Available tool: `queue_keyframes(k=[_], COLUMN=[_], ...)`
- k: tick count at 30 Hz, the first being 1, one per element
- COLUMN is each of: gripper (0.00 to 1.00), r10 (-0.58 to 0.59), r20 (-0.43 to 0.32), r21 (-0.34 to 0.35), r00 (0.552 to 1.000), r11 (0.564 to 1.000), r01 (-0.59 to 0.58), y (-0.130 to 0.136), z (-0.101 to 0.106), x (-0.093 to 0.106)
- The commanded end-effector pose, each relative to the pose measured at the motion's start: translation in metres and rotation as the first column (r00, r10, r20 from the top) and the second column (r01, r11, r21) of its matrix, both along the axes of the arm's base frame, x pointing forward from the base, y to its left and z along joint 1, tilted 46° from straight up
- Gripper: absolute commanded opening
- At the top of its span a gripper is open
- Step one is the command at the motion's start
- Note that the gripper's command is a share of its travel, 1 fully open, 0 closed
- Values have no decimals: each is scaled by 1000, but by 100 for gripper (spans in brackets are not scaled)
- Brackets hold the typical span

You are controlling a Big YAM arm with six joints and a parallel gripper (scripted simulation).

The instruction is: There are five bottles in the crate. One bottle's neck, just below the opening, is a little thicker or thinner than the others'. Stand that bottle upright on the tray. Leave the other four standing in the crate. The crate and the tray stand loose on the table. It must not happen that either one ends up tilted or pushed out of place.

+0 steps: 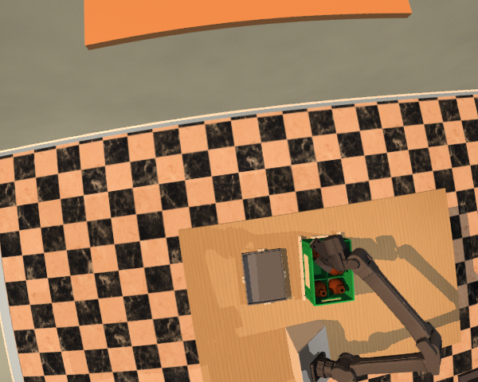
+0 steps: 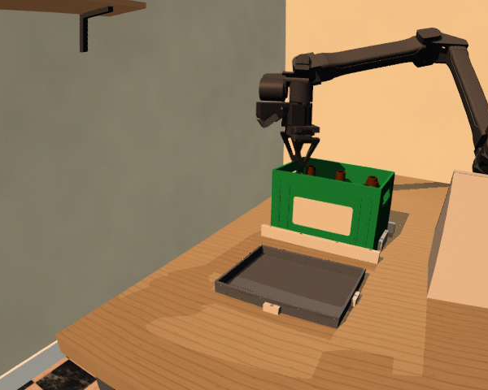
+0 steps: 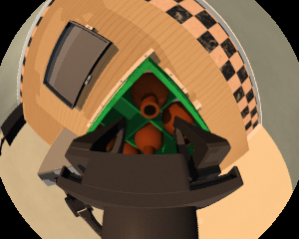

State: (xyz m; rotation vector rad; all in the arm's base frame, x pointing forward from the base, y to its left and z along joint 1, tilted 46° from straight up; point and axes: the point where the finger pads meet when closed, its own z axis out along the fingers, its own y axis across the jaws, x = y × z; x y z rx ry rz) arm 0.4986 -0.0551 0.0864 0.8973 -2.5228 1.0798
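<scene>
The green crate point(image 1: 352, 279) point(image 2: 282, 205) point(image 3: 175, 86) stands on the table with brown bottles in its compartments. In the wrist view one bottle point(image 3: 149, 90) stands in the far corner, a second bottle point(image 3: 173, 116) to its right, a third bottle point(image 3: 149, 135) nearer. Two bottles point(image 1: 320, 289) point(image 1: 336, 286) show at the crate's near end in the top view. Which neck differs I cannot tell. My gripper point(image 2: 302, 165) point(image 3: 149, 120) is open and empty, pointing down with its tips about at the crate's rim. The dark grey tray point(image 1: 268, 275) point(image 2: 294, 277) point(image 3: 77, 65) is empty.
A pale strip point(image 2: 320, 243) stands between crate and tray. Small pale blocks, one block point(image 2: 272, 308) at the front, edge the tray. A pale box point(image 2: 467, 243) stands beside the arm's base. A shelf point(image 2: 46, 6) hangs on the wall.
</scene>
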Motion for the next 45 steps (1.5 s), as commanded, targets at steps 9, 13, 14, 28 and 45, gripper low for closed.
queue_keyframes(k=[9, 13, 14, 28, 45], gripper=[61, 61, 61, 61, 61], r10=[-19, -19, -19, -17, -14], r20=[-1, -1, -1, -6, -17], r21=[-4, -4, -4, -5, -6], r00=[1000, 1000, 1000, 1000, 1000], r11=[1000, 1000, 1000, 1000, 1000], r01=[19, 19, 19, 17, 14], y=[-11, -11, -11, -11, -19], z=[-7, -7, -7, -8, -18], x=[5, 5, 5, 3, 0])
